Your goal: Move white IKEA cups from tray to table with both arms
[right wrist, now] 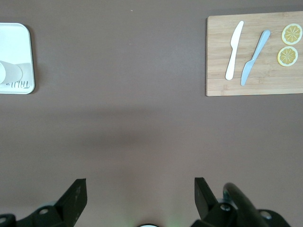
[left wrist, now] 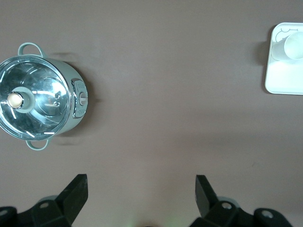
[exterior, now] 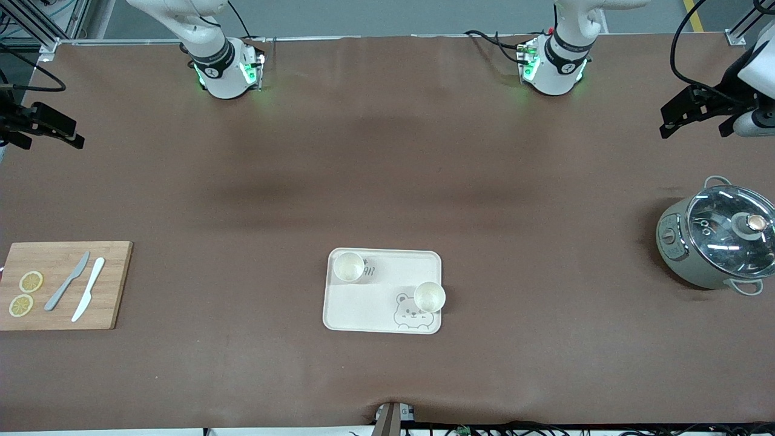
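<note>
Two white IKEA cups stand upright on the cream bear-print tray (exterior: 363, 309). One cup (exterior: 349, 267) is at the tray's corner farther from the front camera, toward the right arm's end. The other cup (exterior: 429, 297) is by the bear print, toward the left arm's end. My left gripper (exterior: 693, 118) is open and empty, up over the table at the left arm's end; its wrist view (left wrist: 140, 189) shows a cup (left wrist: 294, 45) on the tray's corner (left wrist: 281, 75). My right gripper (exterior: 48, 130) is open and empty over the right arm's end, also seen in its wrist view (right wrist: 139, 189).
A grey pot with a glass lid (exterior: 717, 236) stands at the left arm's end and also shows in the left wrist view (left wrist: 38, 104). A wooden cutting board (exterior: 66, 284) with two knives and two lemon slices lies at the right arm's end, also in the right wrist view (right wrist: 255, 71).
</note>
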Controlling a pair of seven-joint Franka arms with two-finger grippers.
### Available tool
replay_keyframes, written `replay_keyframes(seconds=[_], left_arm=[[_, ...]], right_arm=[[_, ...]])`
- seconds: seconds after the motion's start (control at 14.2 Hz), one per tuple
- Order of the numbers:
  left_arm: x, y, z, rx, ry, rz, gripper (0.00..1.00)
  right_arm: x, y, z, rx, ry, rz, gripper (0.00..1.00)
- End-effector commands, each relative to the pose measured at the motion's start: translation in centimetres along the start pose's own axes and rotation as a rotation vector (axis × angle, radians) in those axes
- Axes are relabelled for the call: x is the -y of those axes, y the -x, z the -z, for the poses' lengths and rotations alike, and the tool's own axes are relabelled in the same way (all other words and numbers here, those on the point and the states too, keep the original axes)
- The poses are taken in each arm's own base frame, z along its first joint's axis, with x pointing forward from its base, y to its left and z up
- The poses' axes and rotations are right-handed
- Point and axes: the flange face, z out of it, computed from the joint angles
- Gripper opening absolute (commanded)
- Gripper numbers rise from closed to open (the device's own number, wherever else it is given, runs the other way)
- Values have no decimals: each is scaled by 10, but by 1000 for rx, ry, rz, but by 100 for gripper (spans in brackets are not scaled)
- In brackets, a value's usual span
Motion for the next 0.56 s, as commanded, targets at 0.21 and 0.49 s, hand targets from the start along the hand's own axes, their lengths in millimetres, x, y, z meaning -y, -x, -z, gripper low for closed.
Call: replay_keyframes(seconds=[0.21, 0.49], left_arm=[[2, -6, 1, 13, -23, -2, 100], [-7, -35, -17, 32, -70, -15, 100]], right_arm=[[1, -1, 5, -3, -6, 7, 100], [-6, -2, 4, -2, -15, -7, 100]])
